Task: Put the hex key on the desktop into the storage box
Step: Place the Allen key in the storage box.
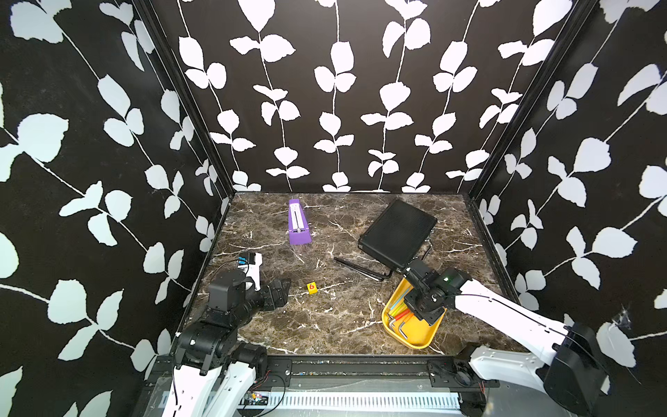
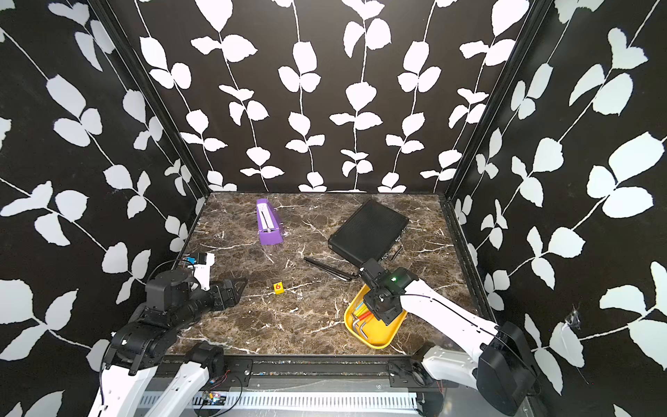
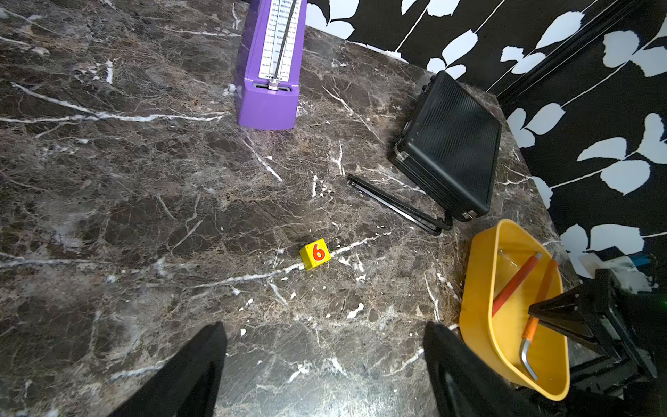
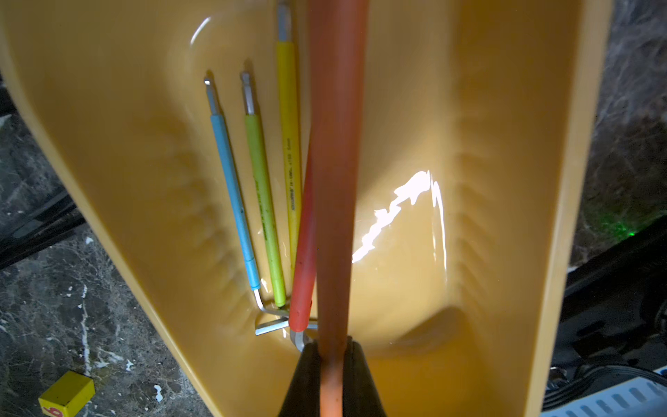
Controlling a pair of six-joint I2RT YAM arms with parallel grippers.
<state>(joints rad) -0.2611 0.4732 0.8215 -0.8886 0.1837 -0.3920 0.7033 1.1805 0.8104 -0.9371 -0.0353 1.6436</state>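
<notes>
Orange hex key sits clamped in the right jaws over the yellow storage box, near right on the worktop. Four others lie inside: blue key, green key, yellow key, red key. Left jaws gape.

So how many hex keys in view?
5. Blue key, green key, yellow key, red key lie in the storage box; orange key is in the right gripper over it. Others may be hidden.

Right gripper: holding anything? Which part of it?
The right gripper is shut on the orange hex key, pinching its sleeve close to the bent end, over the storage box. The left gripper is open, empty.
</notes>
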